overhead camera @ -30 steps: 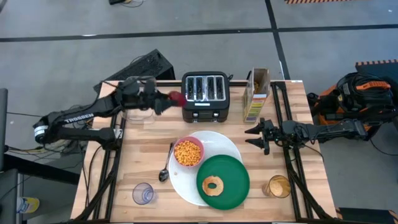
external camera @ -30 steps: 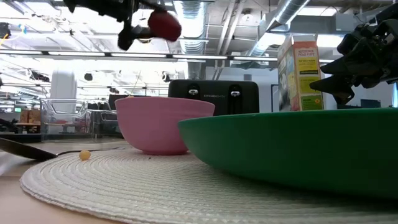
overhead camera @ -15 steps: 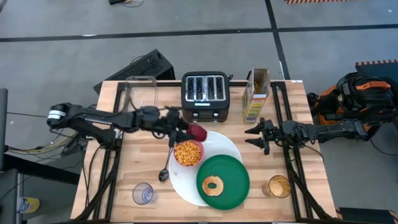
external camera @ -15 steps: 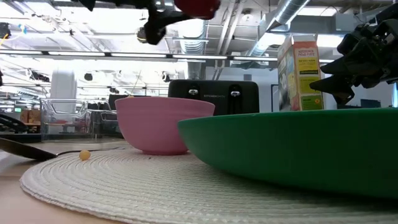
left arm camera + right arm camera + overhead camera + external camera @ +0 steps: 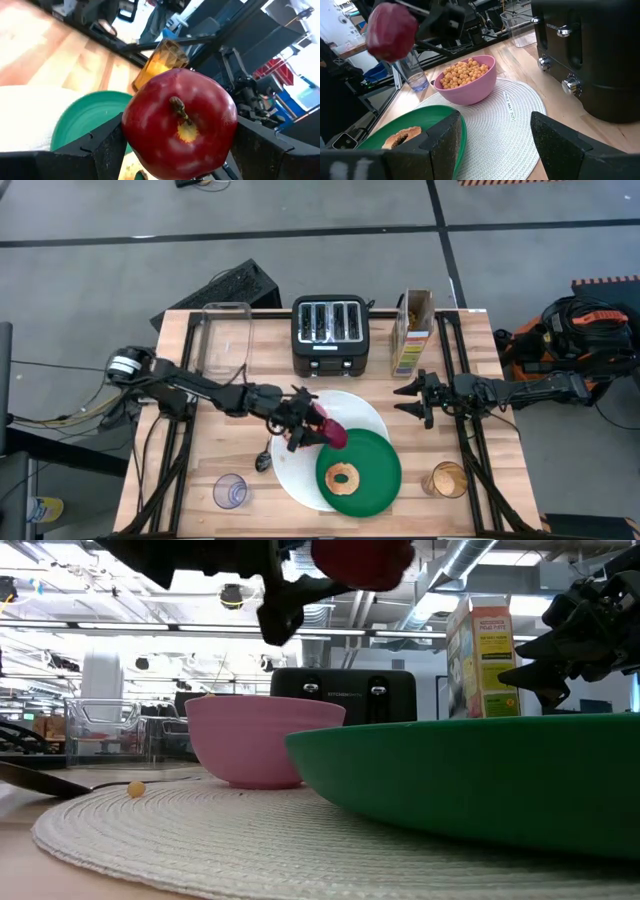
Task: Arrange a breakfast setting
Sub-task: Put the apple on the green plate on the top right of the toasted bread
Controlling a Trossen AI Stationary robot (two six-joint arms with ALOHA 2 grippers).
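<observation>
My left gripper (image 5: 320,430) is shut on a small red apple (image 5: 336,437) in the air, over the spot where the big white placemat (image 5: 300,480) meets the far-left rim of the green plate (image 5: 375,470). A ring bagel (image 5: 343,477) lies on the green plate. In the high view the arm hides the pink bowl; the right wrist view shows this bowl (image 5: 465,82) on the white placemat, full of orange cereal (image 5: 462,72). The metal spoon (image 5: 264,458) lies left of the white placemat. My right gripper (image 5: 412,399) is open and empty, right of the plate. My left gripper pinches the apple's two opposite sides (image 5: 135,125) between its two fingers (image 5: 100,150). The fingers reach in from the table's left. The apple's stem (image 5: 178,109) points back toward the wrist. The apple is lifted clear, well above the bowl's rim in the low view (image 5: 362,560).
A black toaster (image 5: 331,335), a cereal box (image 5: 412,332) and a clear container (image 5: 225,338) stand along the far side. A glass of orange juice (image 5: 448,478) stands near right of the green plate, and an empty glass (image 5: 229,491) at the near left.
My left gripper has carried the apple from beside the toaster's left end toward the table's near right, across the pink bowl to the green plate's far-left rim. It has stayed shut on the apple, which has stayed in the air.
</observation>
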